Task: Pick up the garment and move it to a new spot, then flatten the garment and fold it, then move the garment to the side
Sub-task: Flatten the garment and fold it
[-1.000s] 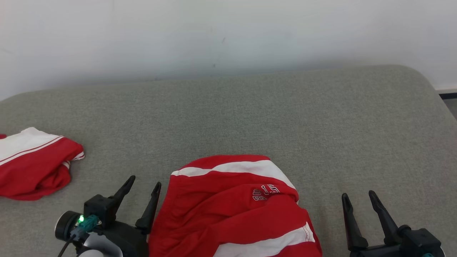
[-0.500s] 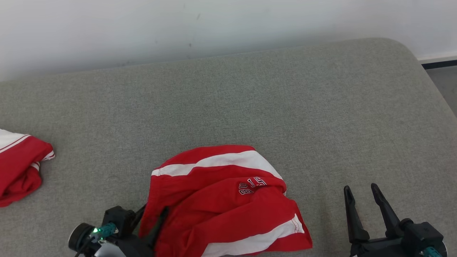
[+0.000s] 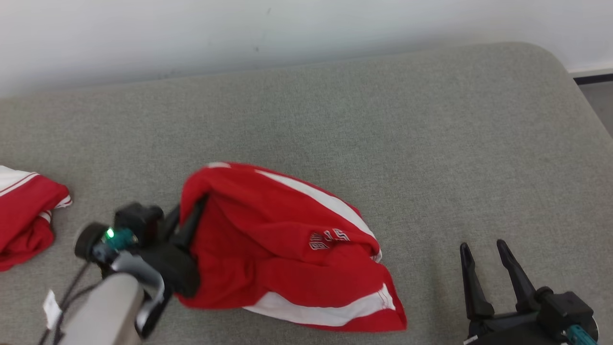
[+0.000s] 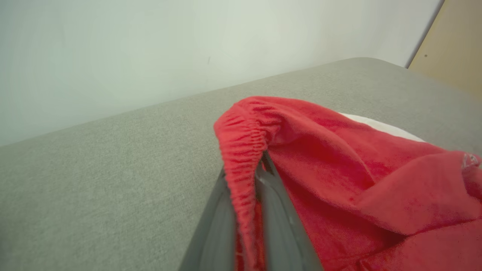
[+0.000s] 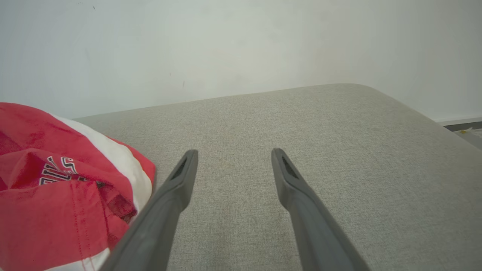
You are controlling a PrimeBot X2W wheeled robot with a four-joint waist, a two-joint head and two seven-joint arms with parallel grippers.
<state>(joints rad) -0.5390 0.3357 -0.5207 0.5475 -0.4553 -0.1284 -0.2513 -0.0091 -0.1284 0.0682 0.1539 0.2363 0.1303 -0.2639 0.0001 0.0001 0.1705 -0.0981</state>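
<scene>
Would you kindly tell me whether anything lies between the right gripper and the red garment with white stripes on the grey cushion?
Nothing visible does: bare grey cushion separates the open right gripper from the red garment with white stripes. The left gripper is shut on its gathered waistband.

Left end effector (image 3: 189, 215) tips hidden in garment (image 3: 287, 249); 2nd garment (image 3: 24, 215) cut off @ head view's L edge.

Red garment (image 3: 268, 249) with white stripes and white lettering, red cloth (image 3: 24, 225) with white band at 9 o'clock, grey-green pad (image 3: 383, 120), white wall (image 3: 287, 24)
</scene>
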